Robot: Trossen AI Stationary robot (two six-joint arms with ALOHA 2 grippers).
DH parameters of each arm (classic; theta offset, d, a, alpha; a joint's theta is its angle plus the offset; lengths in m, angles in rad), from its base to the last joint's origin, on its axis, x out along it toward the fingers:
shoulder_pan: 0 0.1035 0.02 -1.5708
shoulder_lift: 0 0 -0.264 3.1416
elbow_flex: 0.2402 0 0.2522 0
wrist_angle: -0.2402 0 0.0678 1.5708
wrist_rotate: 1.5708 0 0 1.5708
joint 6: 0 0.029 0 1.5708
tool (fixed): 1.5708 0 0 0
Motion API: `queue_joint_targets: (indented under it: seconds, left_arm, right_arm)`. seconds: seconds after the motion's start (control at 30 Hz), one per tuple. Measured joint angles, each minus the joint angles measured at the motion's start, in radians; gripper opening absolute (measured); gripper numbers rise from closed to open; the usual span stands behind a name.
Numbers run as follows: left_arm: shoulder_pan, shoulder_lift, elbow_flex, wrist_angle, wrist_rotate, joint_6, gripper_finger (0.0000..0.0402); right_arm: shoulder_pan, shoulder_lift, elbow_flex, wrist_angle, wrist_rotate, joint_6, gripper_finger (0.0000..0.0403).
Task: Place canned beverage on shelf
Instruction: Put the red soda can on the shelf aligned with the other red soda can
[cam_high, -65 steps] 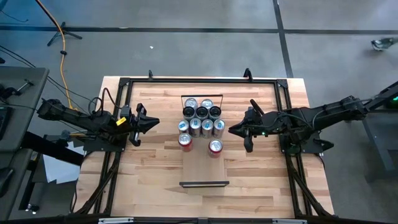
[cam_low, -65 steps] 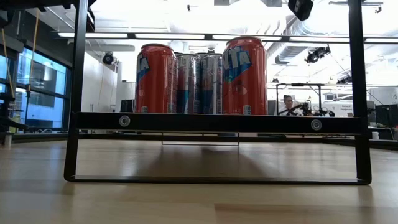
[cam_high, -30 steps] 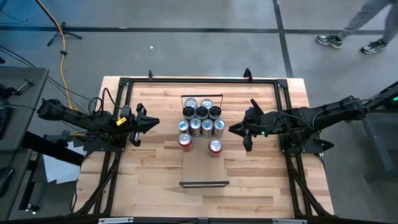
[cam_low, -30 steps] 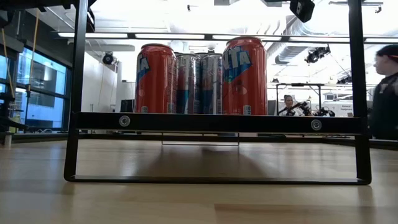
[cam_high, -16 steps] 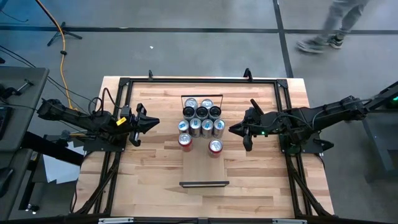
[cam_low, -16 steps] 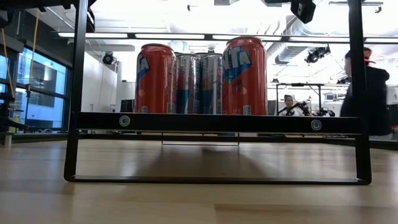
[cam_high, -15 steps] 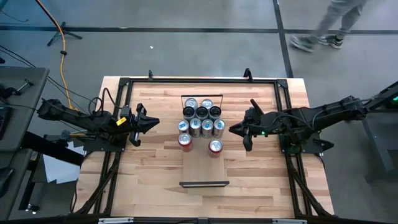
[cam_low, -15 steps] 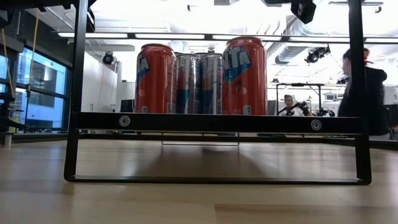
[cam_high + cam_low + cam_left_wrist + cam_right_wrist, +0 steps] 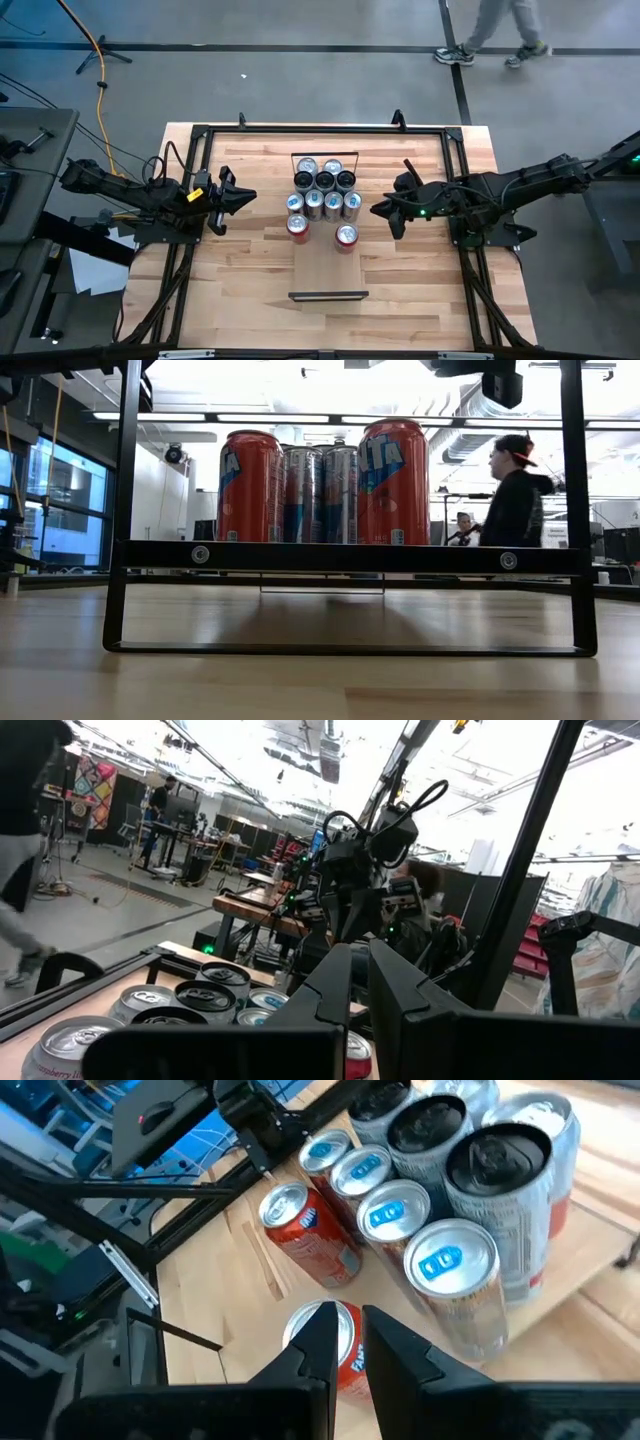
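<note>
Right claw (image 9: 381,212): arm stretched level over the counter (image 9: 250,270), fingers closed on nothing, tips pointing at the cans, just beside them.
Left claw (image 9: 245,197): closed and empty, arm level, on the cans' opposite side, a little apart from them.
Cans: eleven in all, nine silver cans (image 9: 325,190) in a tight cluster, two red cans (image 9: 346,235) in front.
Shelf (image 9: 327,268): between the two claws, carrying all the cans; its near half is bare up to the black end rail (image 9: 328,295).
Room: open counter either side of the shelf.
</note>
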Motion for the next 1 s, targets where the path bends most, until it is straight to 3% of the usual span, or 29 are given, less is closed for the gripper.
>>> queue_joint_targets:
  seconds: [0.17,0.7,0.8,1.0]
  left_arm:
    - [0.000,0.000,0.000,0.000,0.000,0.008,0.0003]
    - [0.023,0.000,0.000,0.000,0.049,-0.002,0.0003]
    - [0.088,0.000,0.000,0.000,0.129,-0.017,0.0003]
    - [0.284,0.002,0.001,-0.062,0.398,-0.122,0.0001]
  right_arm:
    - [0.000,0.000,0.000,-0.032,-0.004,0.072,0.0034]
    - [0.000,0.000,0.000,-0.034,-0.003,0.019,0.0034]
    - [0.000,0.000,0.000,-0.034,0.006,0.019,0.0034]
    - [0.000,0.000,0.000,-0.033,0.008,0.019,0.0034]
